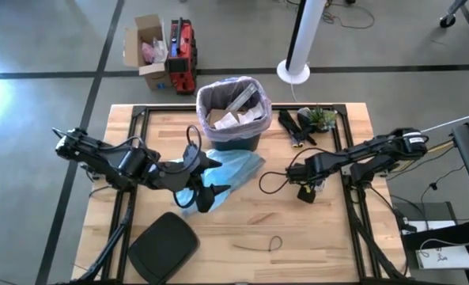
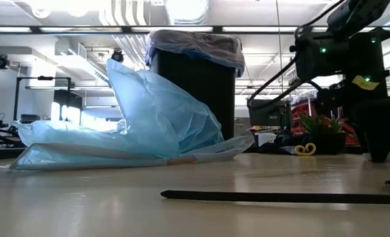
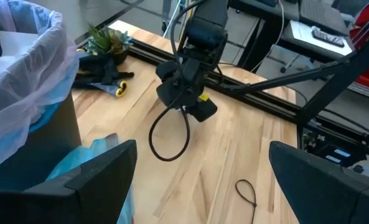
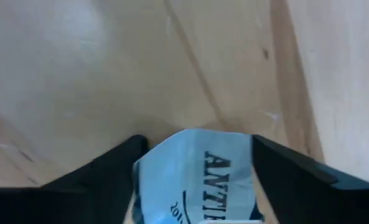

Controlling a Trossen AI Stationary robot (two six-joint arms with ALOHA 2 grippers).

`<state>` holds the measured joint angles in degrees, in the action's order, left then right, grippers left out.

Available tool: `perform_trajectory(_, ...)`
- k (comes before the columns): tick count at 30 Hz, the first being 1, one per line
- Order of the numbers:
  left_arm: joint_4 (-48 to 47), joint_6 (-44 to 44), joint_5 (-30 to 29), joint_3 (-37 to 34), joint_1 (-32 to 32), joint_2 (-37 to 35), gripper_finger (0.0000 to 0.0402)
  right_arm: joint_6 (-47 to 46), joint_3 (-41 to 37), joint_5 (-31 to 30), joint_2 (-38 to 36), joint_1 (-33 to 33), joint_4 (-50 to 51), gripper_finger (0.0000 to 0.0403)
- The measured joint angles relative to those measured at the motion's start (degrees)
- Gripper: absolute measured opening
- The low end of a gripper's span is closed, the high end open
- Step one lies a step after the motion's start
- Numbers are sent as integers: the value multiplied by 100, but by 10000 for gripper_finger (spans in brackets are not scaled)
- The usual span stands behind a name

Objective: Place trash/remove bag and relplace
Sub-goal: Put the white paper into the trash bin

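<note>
The trash point(image 1: 232, 119), brown and white crumpled paper, sits inside the black bin point(image 1: 236, 136) at the back middle of the desk point(image 1: 297, 229). The bag point(image 1: 254, 93), a thin pinkish-white liner, lines the bin and folds over its rim. One more scrap, a pale blue-white paper with printed letters point(image 4: 200, 180), lies on the desk between the fingers of the right tool point(image 4: 200, 177), which is spread around it, nearly touching on both sides; whether it already pinches cannot be told. The right arm reaches in from the right edge, bent at the elbow, its tool point(image 1: 307, 192) pointing down at the desk, right of the bin. A light blue plastic bag point(image 1: 226, 172) lies crumpled just in front of the bin. The left arm stretches from the left edge high above the desk, its left tool point(image 1: 206, 196) spread wide and empty over the blue bag's near edge. A black lid point(image 1: 164, 245) lies at the front left, and a black cable tie point(image 1: 267, 245) near the front middle.
</note>
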<state>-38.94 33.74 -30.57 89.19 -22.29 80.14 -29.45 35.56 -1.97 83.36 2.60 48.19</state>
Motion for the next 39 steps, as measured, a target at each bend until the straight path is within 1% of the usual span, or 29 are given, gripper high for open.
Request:
perform_trajectory(4, -4, -9, 2, 0, -6, -6, 350, 108, 141, 21, -92, 14, -34, 180)
perform_trajectory(9, -15, -117, 8, 0, -14, -32, 350, 165, 537, -101, -137, 4, -87, 32)
perform_trajectory(10, -12, -171, 9, 0, -15, -46, 350, 195, 669, -92, -148, 10, -28, 17)
perform_trajectory(11, -15, -238, 12, 0, -15, -74, 350, 257, 825, -73, -170, 12, 4, 12)
perform_trajectory(15, -35, -330, 59, 0, -17, -220, 350, 463, 1773, -66, -217, 14, 117, 13)
perform_trajectory(18, -69, -353, 71, 0, -23, -360, 350, 858, 2716, -75, -248, 14, 96, 2)
perform_trajectory(21, -87, -385, 70, 0, -43, -533, 350, 1207, 3627, -156, -254, 8, 84, 3)
perform_trajectory(25, -97, -463, 69, -1, -72, -681, 350, 1628, 4455, -778, -248, -1, 311, 2)
perform_trajectory(28, -113, -557, 70, -4, -84, -713, 350, 1691, 4663, -1171, -248, -2, 622, 8)
perform_trajectory(32, -225, -647, 72, -9, -98, -713, 350, 1638, 4572, -1168, -244, 0, 1171, 29)
perform_trajectory(35, -332, -699, 70, -9, -101, -704, 350, 1129, 4303, -1154, -245, 27, 1353, 58)
perform_trajectory(39, -376, -964, 72, -11, -105, -699, 350, 196, 3859, -1157, -350, 57, 1355, 112)
